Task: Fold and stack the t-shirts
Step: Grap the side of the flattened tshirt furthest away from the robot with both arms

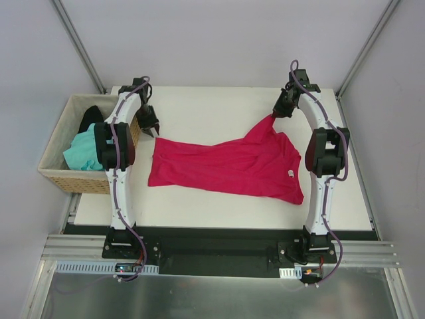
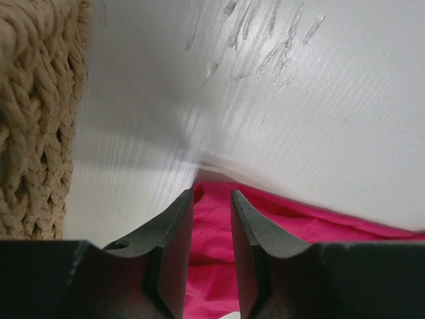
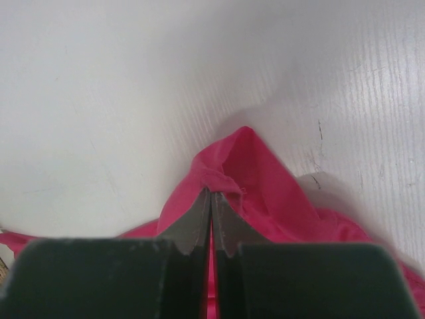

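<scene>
Crimson t-shirt (image 1: 226,166) sprawled on the table (image 1: 212,106), one corner pinched.
The right gripper (image 1: 274,114) is clamped on the far right corner, raising it. The left gripper (image 1: 151,126) hangs just over the far left corner, jaws narrowly apart and empty. I'd seat it fully on the hem, then pull evenly to flatten the creases.

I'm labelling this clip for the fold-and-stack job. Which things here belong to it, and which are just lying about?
Part of the job: crimson t-shirt, one corner pinched by the right gripper; teal t-shirt; black shirt.
Just lying about: wicker basket holding those two; white table.
</scene>
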